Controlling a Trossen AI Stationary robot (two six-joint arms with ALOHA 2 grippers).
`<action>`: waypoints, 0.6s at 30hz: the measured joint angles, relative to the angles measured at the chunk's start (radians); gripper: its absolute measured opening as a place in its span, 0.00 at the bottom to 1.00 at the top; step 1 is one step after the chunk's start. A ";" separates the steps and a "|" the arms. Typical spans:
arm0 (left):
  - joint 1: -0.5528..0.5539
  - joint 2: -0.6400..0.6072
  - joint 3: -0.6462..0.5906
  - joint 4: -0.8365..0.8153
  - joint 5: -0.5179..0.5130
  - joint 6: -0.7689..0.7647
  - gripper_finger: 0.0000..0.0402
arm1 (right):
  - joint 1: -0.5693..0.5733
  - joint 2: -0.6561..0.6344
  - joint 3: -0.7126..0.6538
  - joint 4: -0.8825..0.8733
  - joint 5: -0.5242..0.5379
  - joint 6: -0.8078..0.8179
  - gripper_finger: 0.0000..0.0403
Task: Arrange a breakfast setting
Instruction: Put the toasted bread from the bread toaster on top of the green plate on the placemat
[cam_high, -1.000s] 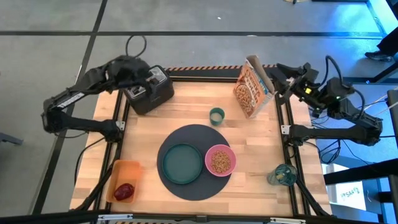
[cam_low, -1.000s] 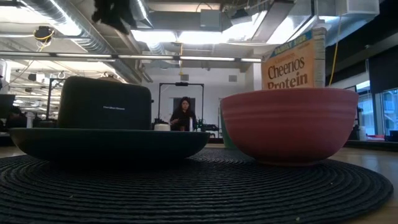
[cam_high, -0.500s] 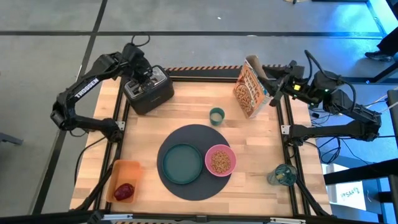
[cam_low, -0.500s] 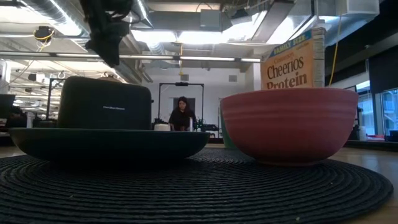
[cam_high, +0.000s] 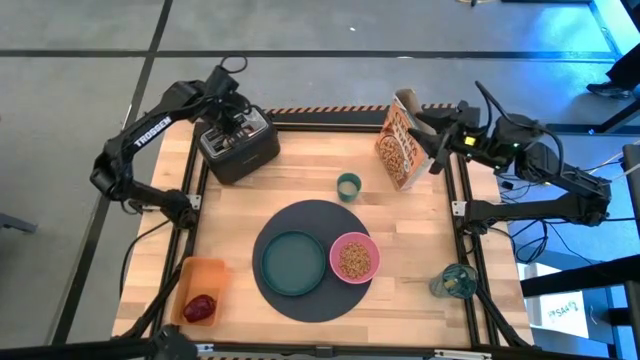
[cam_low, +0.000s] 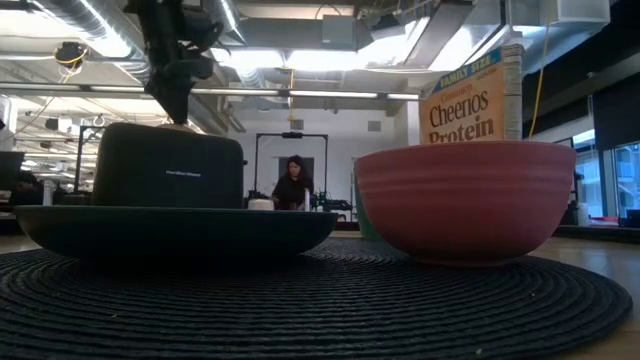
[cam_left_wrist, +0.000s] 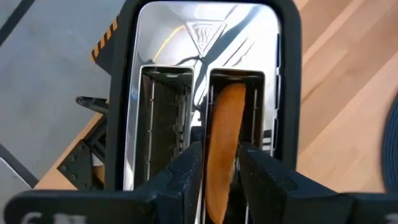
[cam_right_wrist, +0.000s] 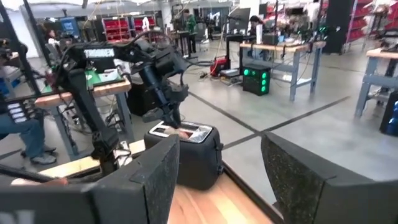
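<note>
A bagel half (cam_left_wrist: 224, 134) stands on edge in one slot of the black toaster (cam_high: 238, 148) at the table's far left. My left gripper (cam_high: 236, 124) reaches down onto the toaster's top and is closing on the bagel half; it also shows in the low view (cam_low: 175, 100). My right gripper (cam_high: 438, 148) is open and empty, up in the air at the far right by the cereal box (cam_high: 405, 138). The teal plate (cam_high: 293, 262) and the pink bowl (cam_high: 354, 257) of cereal sit on the dark grey mat (cam_high: 300, 214). The green cup (cam_high: 348, 184) stands behind the mat. The dark red fruit (cam_high: 200, 306) lies in an orange tub. I cannot make out the spoon. My left gripper is closing its two fingers on the bagel half's two flat faces (cam_left_wrist: 219, 163), at the part that sticks up out of the slot. The fingers come from above, pointing down. The bagel half stands on edge, its lower part in the slot.
The orange tub (cam_high: 197, 275) stands at the near left corner. A glass (cam_high: 455, 282) stands at the near right. The upright cereal box stands close beside my right gripper. Bare wood lies between the toaster and the mat. A person shows far off in the room (cam_low: 291, 185).
My left gripper has gone down onto the top of the toaster. My right gripper has gone toward the table's left, closer to the cereal box. Nothing on the table has moved.
</note>
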 joint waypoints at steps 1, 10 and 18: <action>0.002 0.006 0.000 0.000 0.001 0.002 0.25 | 0.000 0.000 0.000 -0.003 -0.005 0.003 0.54; 0.008 0.030 -0.001 -0.038 0.006 0.033 0.17 | 0.000 -0.001 0.000 -0.005 -0.002 0.005 0.54; 0.008 0.028 -0.077 -0.028 0.007 0.045 0.04 | -0.001 0.006 0.000 0.006 0.022 0.017 0.54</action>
